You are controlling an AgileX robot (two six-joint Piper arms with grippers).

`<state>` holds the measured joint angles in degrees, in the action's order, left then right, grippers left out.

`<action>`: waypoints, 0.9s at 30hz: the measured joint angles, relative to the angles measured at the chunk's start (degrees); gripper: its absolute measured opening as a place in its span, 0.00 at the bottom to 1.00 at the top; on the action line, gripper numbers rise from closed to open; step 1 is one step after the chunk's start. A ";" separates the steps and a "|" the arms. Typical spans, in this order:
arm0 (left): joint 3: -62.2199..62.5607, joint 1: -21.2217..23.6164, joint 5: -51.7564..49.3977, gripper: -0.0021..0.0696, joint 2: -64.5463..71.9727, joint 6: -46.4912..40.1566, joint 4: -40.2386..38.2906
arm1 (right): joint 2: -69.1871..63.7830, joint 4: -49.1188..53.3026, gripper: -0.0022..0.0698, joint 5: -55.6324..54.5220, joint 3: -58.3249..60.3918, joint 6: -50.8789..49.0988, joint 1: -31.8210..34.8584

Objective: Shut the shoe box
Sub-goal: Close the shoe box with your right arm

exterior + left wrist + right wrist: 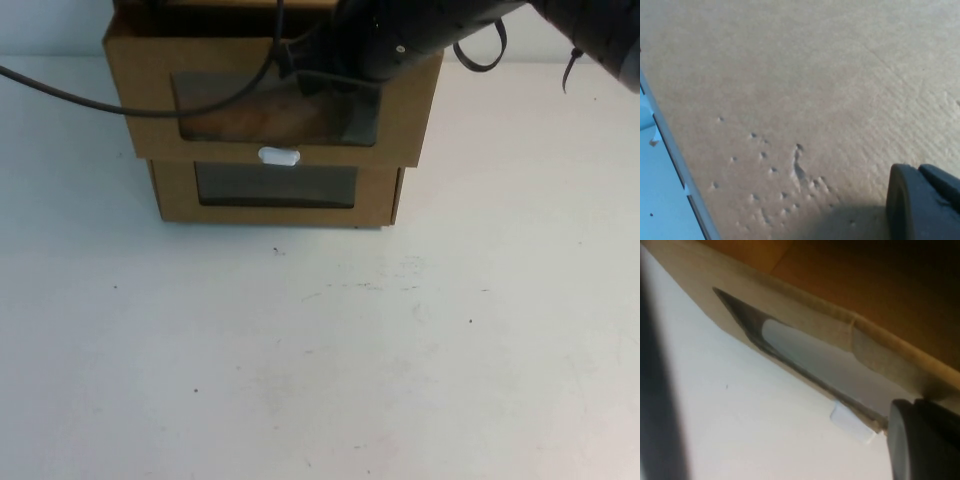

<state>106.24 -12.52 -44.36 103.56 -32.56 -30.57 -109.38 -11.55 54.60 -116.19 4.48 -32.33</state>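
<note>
No brand, label or writing can be read anywhere on the cardboard. There is one shoe box (pixel 275 195), brown, standing at the far middle of the white worktop (pixel 320 380), with one lid (pixel 270 95) over it; the lid's front flap hangs down over the box's upper front and is lifted, so the inside shows through its window. There are two clear windows, one in the lid flap and one in the box front below it, and one small white tab (pixel 279 156) at the flap's lower edge, between the two windows. The right arm comes in from the upper right, and the right claw (pixel 345 65) sits against the lid's top front edge near its middle; whether its fingers are apart or together cannot be told. In the right wrist view one dark finger (pixel 922 440) lies just beside the flap's edge and the tab. The left claw (pixel 925 202) shows only in its own wrist view as a dark finger close over plain dimpled cardboard, its state likewise impossible to tell. One black cable (pixel 120 105) crosses the lid from the left. The whole near half of the worktop lies open, and there is open room on both sides of the box.
</note>
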 joint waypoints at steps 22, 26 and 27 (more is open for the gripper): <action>0.12 0.00 -0.22 0.03 0.00 0.00 -0.21 | -6.26 -2.37 0.01 -14.58 -0.42 -0.13 3.33; 0.32 0.00 -0.60 0.03 -0.23 0.00 -0.21 | -5.29 -3.42 0.01 -12.36 -0.30 0.19 3.51; 0.61 0.00 -0.88 0.03 -0.44 0.00 -0.21 | -4.51 -3.81 0.01 -11.28 -0.23 0.49 3.62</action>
<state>106.85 -12.52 -45.23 103.11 -32.56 -30.77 -113.88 -15.35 43.32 -116.42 4.96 -28.71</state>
